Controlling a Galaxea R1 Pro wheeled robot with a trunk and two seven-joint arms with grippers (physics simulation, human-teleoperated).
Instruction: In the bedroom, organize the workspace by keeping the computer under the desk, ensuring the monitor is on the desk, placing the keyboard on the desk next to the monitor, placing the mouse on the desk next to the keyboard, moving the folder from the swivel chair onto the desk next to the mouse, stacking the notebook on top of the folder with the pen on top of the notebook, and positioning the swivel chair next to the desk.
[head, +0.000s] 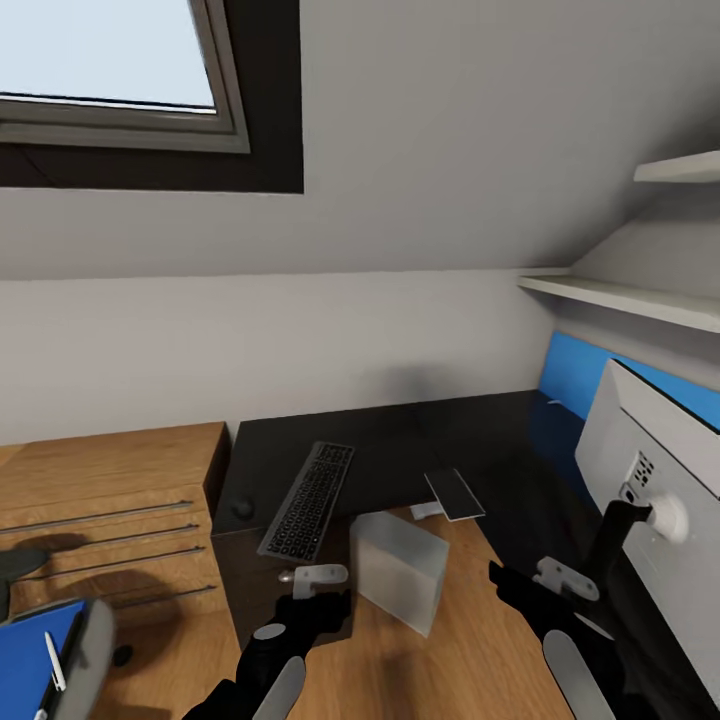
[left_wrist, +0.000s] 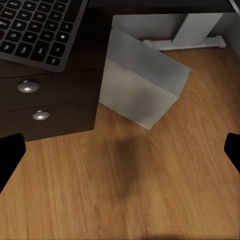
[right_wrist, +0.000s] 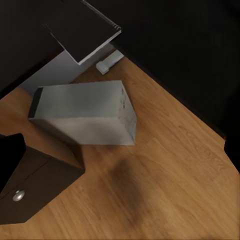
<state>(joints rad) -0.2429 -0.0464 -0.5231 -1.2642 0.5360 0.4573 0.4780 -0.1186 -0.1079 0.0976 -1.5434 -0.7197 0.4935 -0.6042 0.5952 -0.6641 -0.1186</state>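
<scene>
Overhead, sloped white ceiling; below, wooden floor (head: 480, 640), glossy black desk (head: 400, 440).

Attic bedroom corner with window, shelves and storage furniture

A skylight window (head: 110, 60) sat in the sloped ceiling above a pale grey wall (head: 300, 340). Two white shelves (head: 640, 298) were fixed to the wall on the right, one above the other. A wooden drawer chest (head: 110, 500) with thin metal bar handles stood on the left, just beside a dark cabinet (left_wrist: 45, 100) with round silver knobs (left_wrist: 28, 86). Wood-plank floor (left_wrist: 130, 190) lay below.
</scene>
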